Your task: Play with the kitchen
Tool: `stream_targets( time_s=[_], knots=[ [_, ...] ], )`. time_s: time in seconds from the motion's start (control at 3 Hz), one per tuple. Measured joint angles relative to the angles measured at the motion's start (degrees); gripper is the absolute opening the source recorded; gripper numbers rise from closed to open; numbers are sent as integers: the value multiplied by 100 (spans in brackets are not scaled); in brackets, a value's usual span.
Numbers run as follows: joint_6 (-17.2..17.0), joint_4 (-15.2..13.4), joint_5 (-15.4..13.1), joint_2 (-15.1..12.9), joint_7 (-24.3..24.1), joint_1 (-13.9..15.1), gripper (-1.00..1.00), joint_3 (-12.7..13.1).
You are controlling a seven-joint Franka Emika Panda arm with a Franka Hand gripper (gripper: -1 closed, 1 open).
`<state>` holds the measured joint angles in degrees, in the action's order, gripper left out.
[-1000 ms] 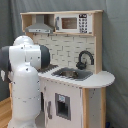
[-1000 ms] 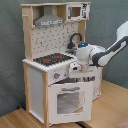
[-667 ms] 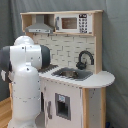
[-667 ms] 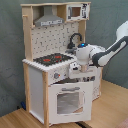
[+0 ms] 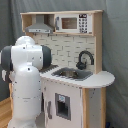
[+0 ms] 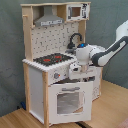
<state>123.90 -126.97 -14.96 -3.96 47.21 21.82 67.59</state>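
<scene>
Kitchen (image 6: 55,75): tall white and light-wood toy unit, upright on a wooden floor (image 6: 112,107) against a dark grey curtain (image 6: 107,20); it fills the middle of both exterior views.
Hob (image 6: 52,59): black with red rings, on the counter at the second exterior view's left; hidden behind the arm in the first exterior view.
Hood (image 6: 50,20): grey, mounted under the top shelf, directly above the hob.
Microwave (image 5: 71,23): small, white-fronted, in the top shelf beside the hood, at the first exterior view's right.
Faucet (image 5: 84,59): black, curved, at the far edge of the sink (image 5: 71,74), in front of the white tiled back wall (image 5: 70,47).
Oven door (image 6: 69,100): white with a window, under the hob; in the second exterior view it appears tilted slightly out at the top.
Lower door (image 5: 62,106): white with a dark square panel, under the sink in the first exterior view.
Arm (image 5: 26,80): white, bulky, standing near the camera at the first exterior view's left, covering the hob side of the kitchen; in the second exterior view it reaches in from the right, across the sink side.
Gripper (image 6: 76,71): held at counter-edge height, just beside the knob panel to the right of the hob; finger state cannot be told.
</scene>
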Motion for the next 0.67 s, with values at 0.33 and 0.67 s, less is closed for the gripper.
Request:
stream_targets(
  time_s=[0.33,0.67],
  knots=[
    [193,4,-243,-458,270,-9,-100,5],
    [316,7,-621,-854,25,-27,-100,3]
  ],
)
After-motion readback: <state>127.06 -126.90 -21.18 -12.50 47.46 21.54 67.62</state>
